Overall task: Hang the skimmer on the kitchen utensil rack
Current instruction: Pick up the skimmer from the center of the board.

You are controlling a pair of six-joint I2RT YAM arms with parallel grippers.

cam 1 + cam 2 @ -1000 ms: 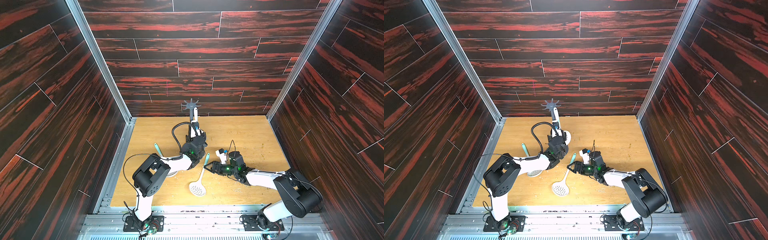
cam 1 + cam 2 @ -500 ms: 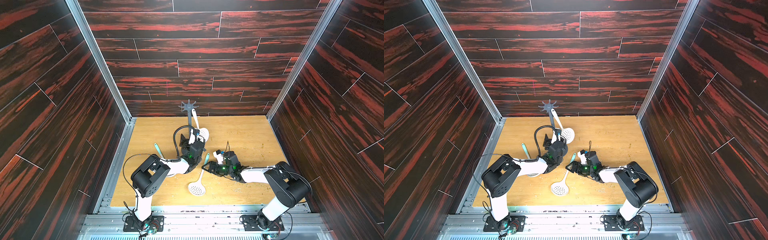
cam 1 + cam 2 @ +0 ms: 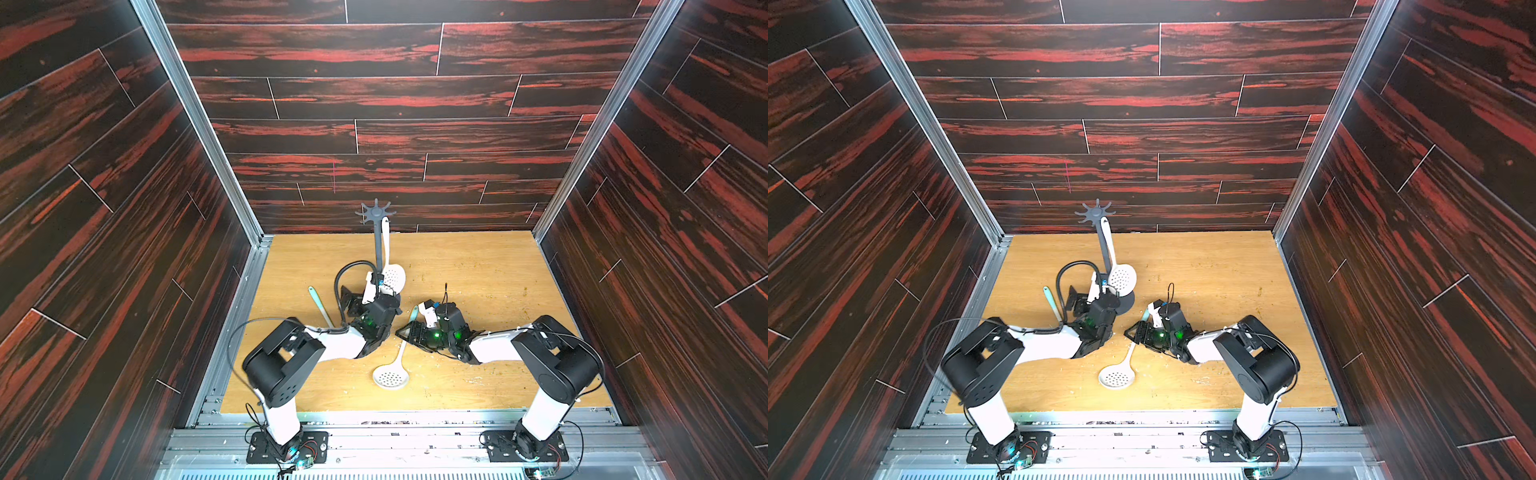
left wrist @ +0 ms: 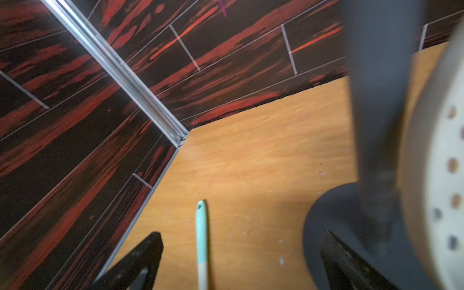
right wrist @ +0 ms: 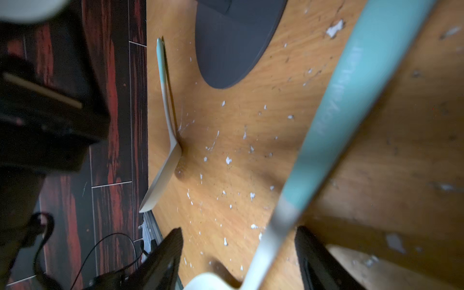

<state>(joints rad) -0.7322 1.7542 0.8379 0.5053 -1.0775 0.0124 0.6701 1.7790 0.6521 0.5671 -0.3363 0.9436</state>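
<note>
The kitchen utensil rack [image 3: 376,212] [image 3: 1096,212] stands at the back middle of the table. A white skimmer [image 3: 393,276] [image 3: 1122,279] hangs from its crown beside the pole. My left gripper [image 3: 370,293] [image 4: 238,263] is open and empty, low by the rack's base [image 4: 334,221]; the hung skimmer's head [image 4: 442,175] is close beside it. A second skimmer [image 3: 390,378] [image 3: 1116,377], white with a teal handle [image 5: 351,100], lies on the table. My right gripper [image 3: 406,332] [image 5: 236,261] is open astride that handle, its fingers not touching it.
A third skimmer with a teal handle lies on the table left of the rack, partly under my left arm [image 3: 332,345]. White flecks litter the wooden table [image 3: 478,270]. Dark walls enclose three sides.
My left gripper opened, let go of the white skimmer, now hanging on the rack, and drew back down. My right gripper moved left over the lying skimmer's handle, its jaws narrowing.
</note>
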